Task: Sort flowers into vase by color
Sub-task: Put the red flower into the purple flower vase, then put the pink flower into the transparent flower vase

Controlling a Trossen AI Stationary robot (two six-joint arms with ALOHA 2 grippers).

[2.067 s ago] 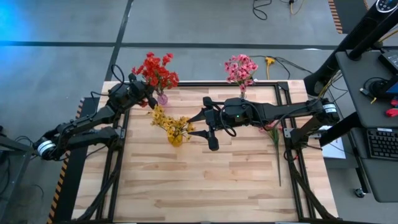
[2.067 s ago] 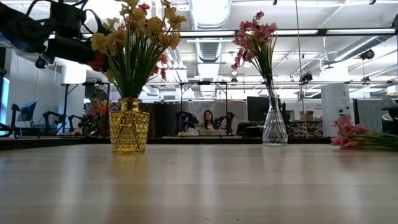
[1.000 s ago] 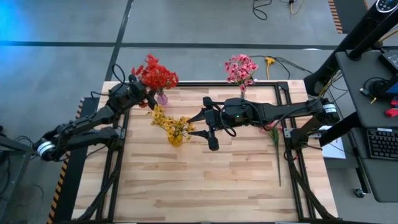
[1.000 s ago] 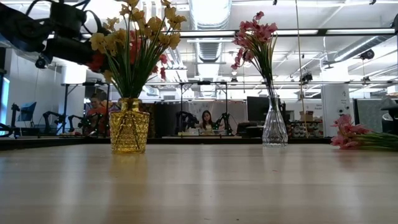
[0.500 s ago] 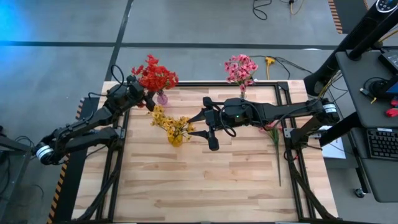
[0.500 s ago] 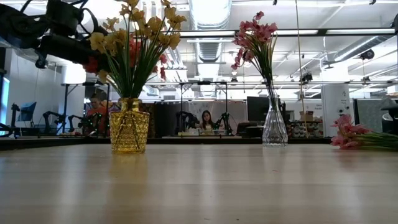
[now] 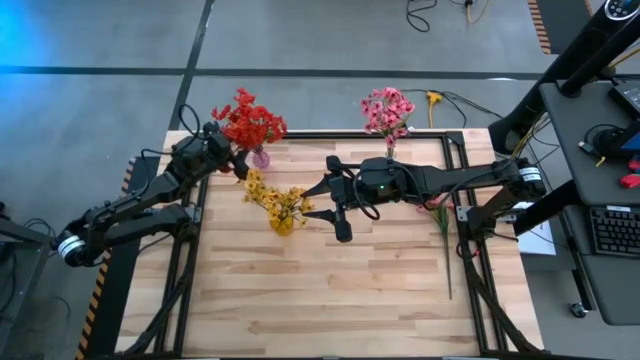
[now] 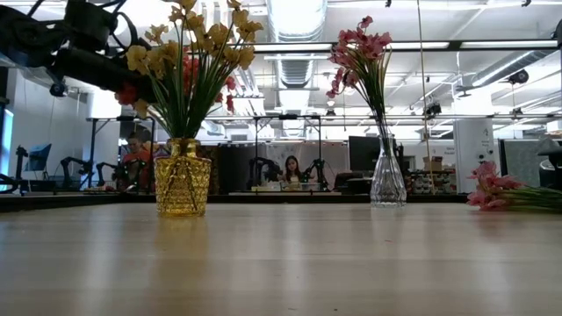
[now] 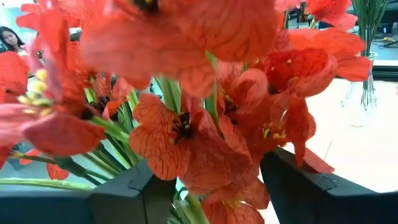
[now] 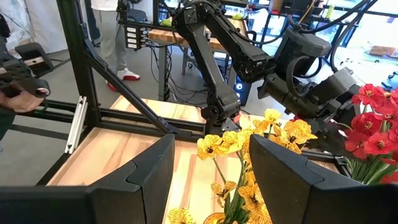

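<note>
- High view shows the wooden table (image 7: 330, 290), with three vases grouped toward twelve o'clock.
- Right gripper (image 7: 338, 208) hangs near table centre, fingers spread wide, holding nothing, just beside the yellow flowers (image 7: 272, 196) in their amber vase (image 8: 183, 183).
- Left gripper (image 7: 218, 140) is at eleven o'clock among the red flowers (image 7: 248, 117); its fingers (image 9: 134, 196) stand apart around the stems, though I cannot tell whether they pinch them.
- Pink flowers (image 7: 387, 108) sit in a clear vase (image 8: 387, 183) at one o'clock.
- One loose pink sprig (image 7: 441, 225) lies at three o'clock: probably light and springy with crushable blossoms, best gripped mid-stem.
</note>
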